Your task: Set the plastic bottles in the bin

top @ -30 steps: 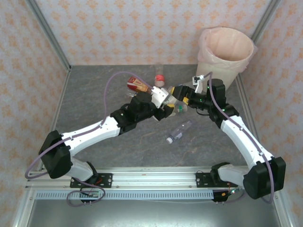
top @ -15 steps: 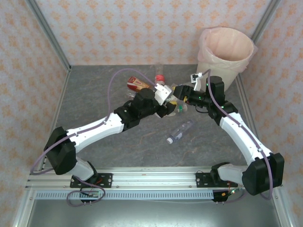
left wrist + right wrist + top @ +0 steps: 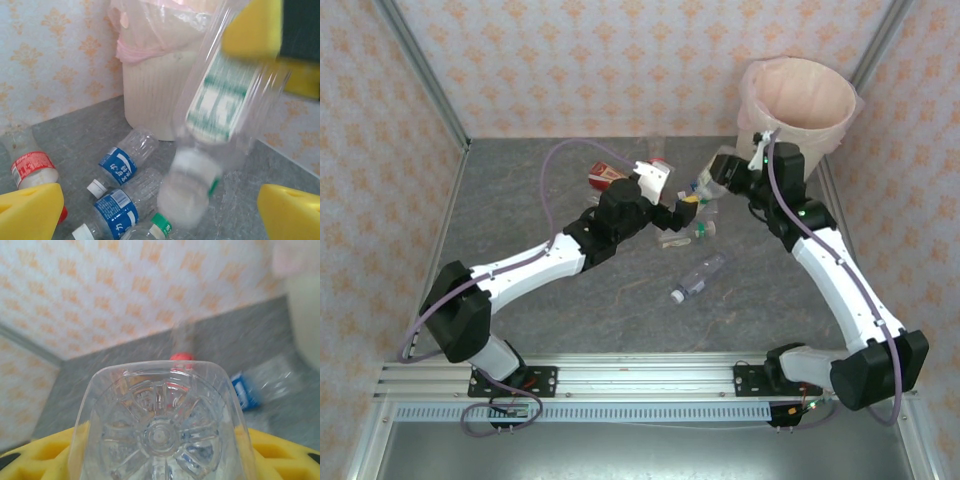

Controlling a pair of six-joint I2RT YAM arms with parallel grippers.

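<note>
Several bottles (image 3: 698, 277) lay loose on the table (image 3: 520, 210); right gripper (image 3: 713, 181) clamped one clear bottle (image 3: 160, 435) near the bin (image 3: 815, 140), left gripper (image 3: 672, 205) spread empty.

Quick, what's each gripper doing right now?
Left gripper: open, holding nothing.
Right gripper: closed on a bottle.

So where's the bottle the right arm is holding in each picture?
Top external: the held bottle sits right of centre, in the right gripper.
Left wrist: upper right, cap down, green label.
Right wrist: bottom centre, clear base toward the camera.
Shared landmark: the bin, top right from above, upper middle in left wrist.
</note>
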